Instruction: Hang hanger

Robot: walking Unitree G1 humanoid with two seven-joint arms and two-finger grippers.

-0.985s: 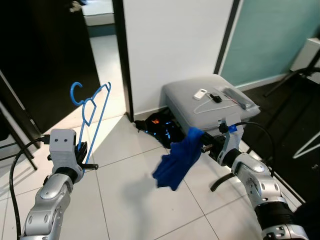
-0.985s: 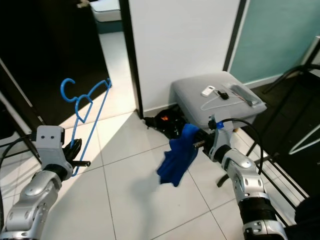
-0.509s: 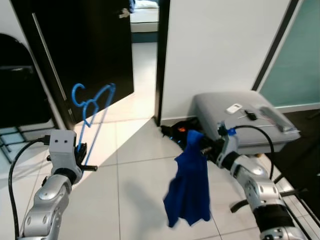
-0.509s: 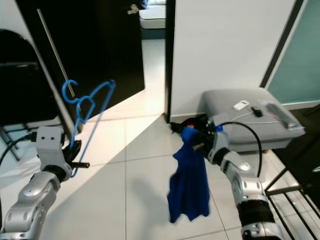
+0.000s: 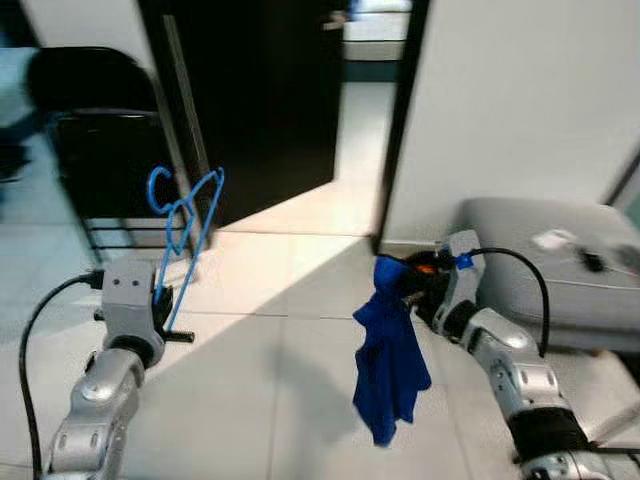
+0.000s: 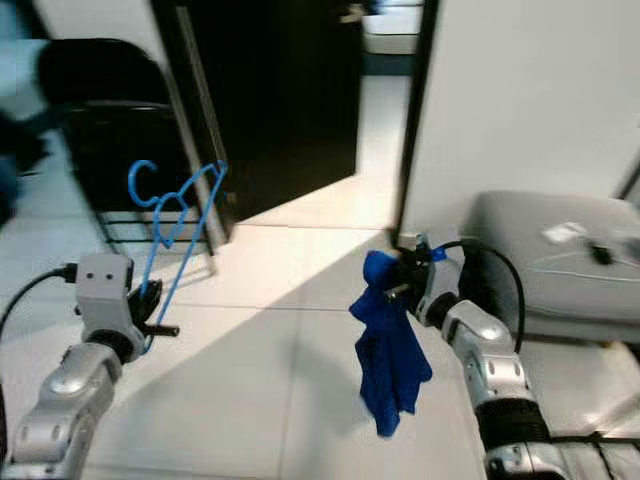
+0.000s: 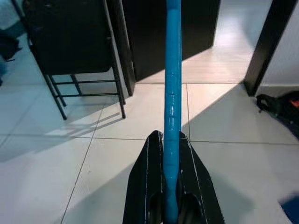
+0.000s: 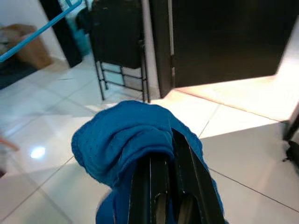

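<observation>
Blue hanger upright, bottom bar clamped in left gripper, hook up, in front of the dark door. Left wrist view shows the fingers pinching the bar; head views can't resolve that. Right gripper clenched on blue cloth, which hangs over white floor tiles. Black chair behind hanger, grey case at right.
</observation>
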